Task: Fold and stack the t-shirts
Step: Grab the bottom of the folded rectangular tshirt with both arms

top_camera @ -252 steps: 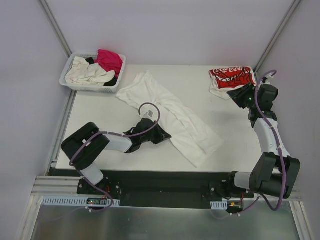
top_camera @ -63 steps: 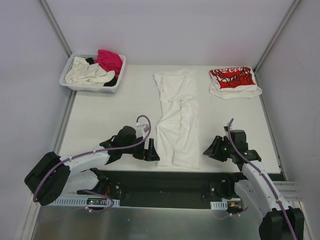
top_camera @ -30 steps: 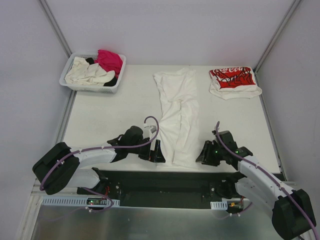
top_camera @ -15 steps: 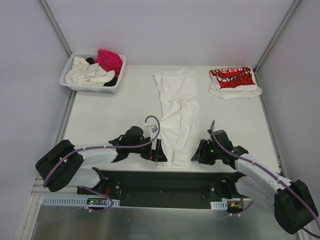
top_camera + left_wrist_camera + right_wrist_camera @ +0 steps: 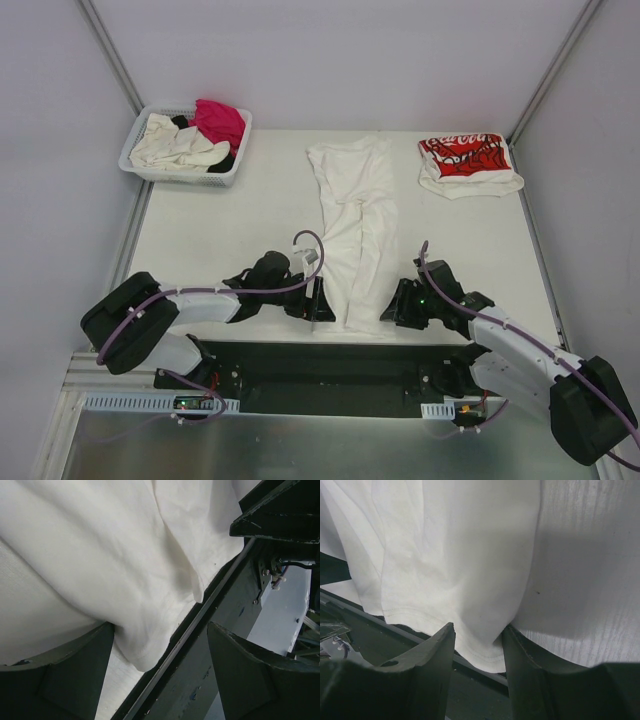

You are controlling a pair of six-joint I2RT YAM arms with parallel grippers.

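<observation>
Lying lengthwise down the middle of the worktop [image 5: 200,230], the plain white t-shirt [image 5: 356,235] had the left end effector [image 5: 318,300] and right end effector [image 5: 393,308] at its near hem; the basket [image 5: 133,150] of shirts and the red-print t-shirt [image 5: 466,160] sat at the far corners. Left wrist view: fingers [image 5: 65,675] spread, hem corner between, grip unclear. Right wrist view: fingers [image 5: 427,665] straddled the hem.

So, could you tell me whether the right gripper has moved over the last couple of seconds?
Yes. The right gripper has moved left, away from the table's right edge, to the white shirt's near corner.
</observation>
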